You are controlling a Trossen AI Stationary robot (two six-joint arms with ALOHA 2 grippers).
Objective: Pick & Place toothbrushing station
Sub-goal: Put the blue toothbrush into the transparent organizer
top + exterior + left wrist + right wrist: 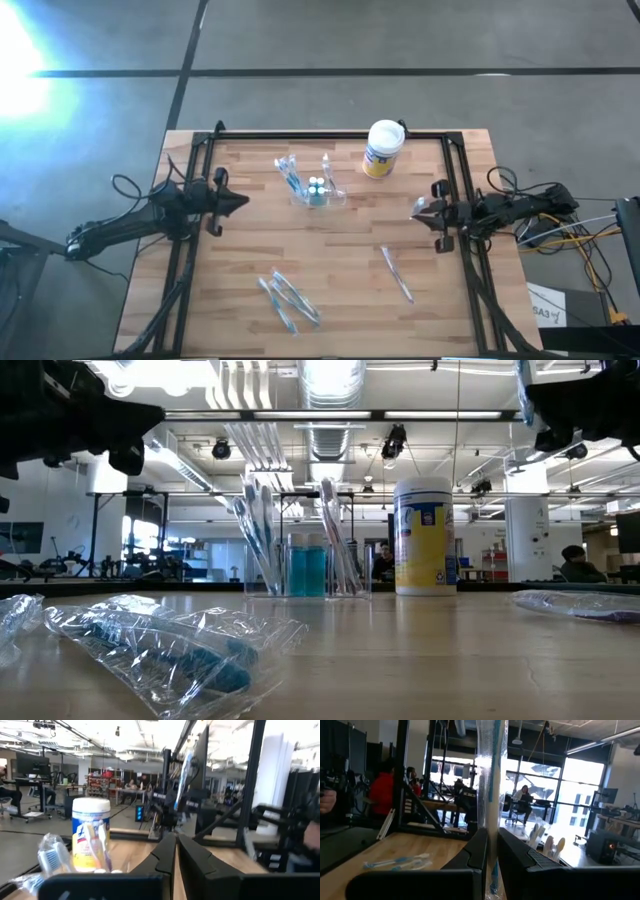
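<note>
The left gripper hangs off to one side of the see-through, roughly rectangular plastic toothbrush holder. Its two dark fingers are pressed together with nothing between them.

The right gripper hangs on the holder's opposite side, a little farther from it. Its fingers are clamped on a toothbrush in a clear plastic wrapper, which stands upright between them.

The holder stands on the pale wooden table with several toothbrushes upright in it and small blue-green bottles with white caps in its middle. A white cylindrical canister with a yellow and blue label stands near it, on the right gripper's side. A heap of wrapped toothbrushes and one single wrapped toothbrush lie well apart from the holder. A black metal frame edges the table beyond the holder.

The room behind is a large workshop with ceiling strip lights, tall windows and people seated at desks.
</note>
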